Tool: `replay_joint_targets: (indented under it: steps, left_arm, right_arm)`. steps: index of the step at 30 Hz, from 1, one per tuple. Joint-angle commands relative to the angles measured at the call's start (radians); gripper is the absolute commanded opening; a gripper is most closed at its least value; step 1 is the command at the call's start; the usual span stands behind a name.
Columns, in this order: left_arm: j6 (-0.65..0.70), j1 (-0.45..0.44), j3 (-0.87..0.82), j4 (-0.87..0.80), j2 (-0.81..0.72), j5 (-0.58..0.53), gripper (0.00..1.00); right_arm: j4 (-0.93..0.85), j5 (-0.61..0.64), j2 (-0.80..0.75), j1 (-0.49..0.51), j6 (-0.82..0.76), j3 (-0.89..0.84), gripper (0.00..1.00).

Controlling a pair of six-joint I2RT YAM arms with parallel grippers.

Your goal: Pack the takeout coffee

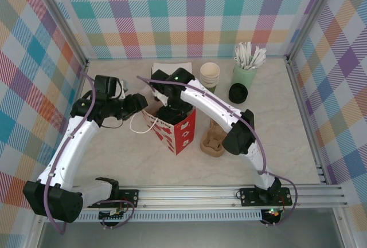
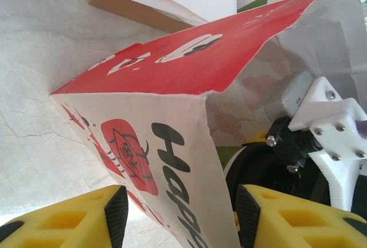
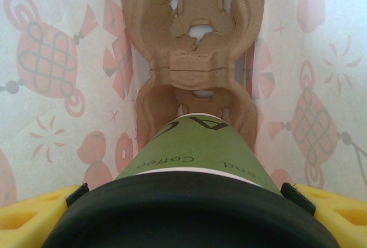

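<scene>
The packing is well along but not finished. The red-and-white paper bag (image 1: 180, 133) stands upright on the table (image 1: 114, 156) with its mouth open. The takeout coffee (image 3: 195, 150) is down inside the bag, upright, with its black lid (image 3: 189, 216) on, so lidding is done and the cup is below the bag's rim.

The right fingers (image 3: 34, 216) stand wide, clamped on either side of the cup just under the lid; they have not let go. On the bag's floor lies a brown pulp carrier (image 3: 192, 36), and the cup's base is at its nearer socket. I cannot tell whether it is fully seated or hanging just above.

The left fingers (image 2: 63, 222) are about half apart, astride the bag's left corner. The paper seems to meet both pads, so I judge they grip the bag to steady it.

What is left, by my reading: settle the cup into the socket, release it, draw the right arm up out of the bag, then free the bag.
</scene>
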Motion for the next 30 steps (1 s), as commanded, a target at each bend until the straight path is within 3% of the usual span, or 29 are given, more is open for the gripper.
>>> replay_joint_targets:
  steps: [1, 30]
  left_arm:
    - [-0.004, 0.010, -0.001, 0.000, -0.004, -0.001, 0.55]
    - [-0.006, 0.011, -0.001, -0.002, -0.002, 0.002, 0.55]
  right_arm:
    - [0.007, 0.012, 0.010, 0.009, -0.018, -0.018, 0.73]
    - [0.103, 0.006, 0.026, 0.009, -0.016, -0.168, 0.73]
